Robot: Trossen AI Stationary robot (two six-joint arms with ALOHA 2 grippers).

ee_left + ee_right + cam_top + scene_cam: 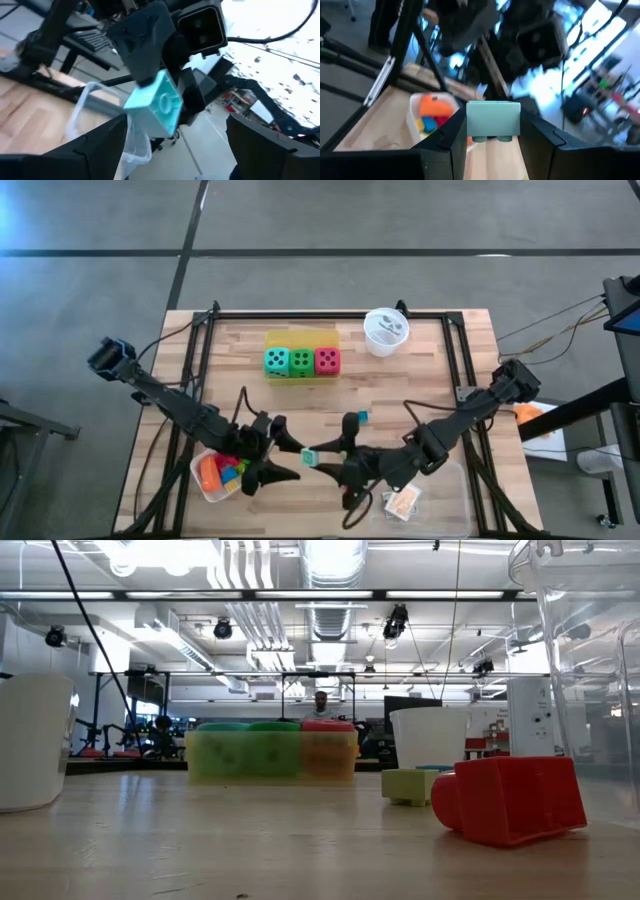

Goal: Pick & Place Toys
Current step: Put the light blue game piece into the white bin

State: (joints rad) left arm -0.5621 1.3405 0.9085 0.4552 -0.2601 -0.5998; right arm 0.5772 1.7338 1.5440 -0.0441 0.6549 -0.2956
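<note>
Your right gripper [492,132] clamps teal block [493,121], mid-handover; left gripper [175,145] spread wide beside it. White tray [205,480] holds few blocks; red block [510,800], others remain.

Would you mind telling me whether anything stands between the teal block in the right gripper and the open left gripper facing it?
Nothing visible does. The right gripper holds the teal block above the table, and the left gripper, fingers apart, faces it. The left wrist view shows the block between those fingers with the right gripper still holding it.
</note>
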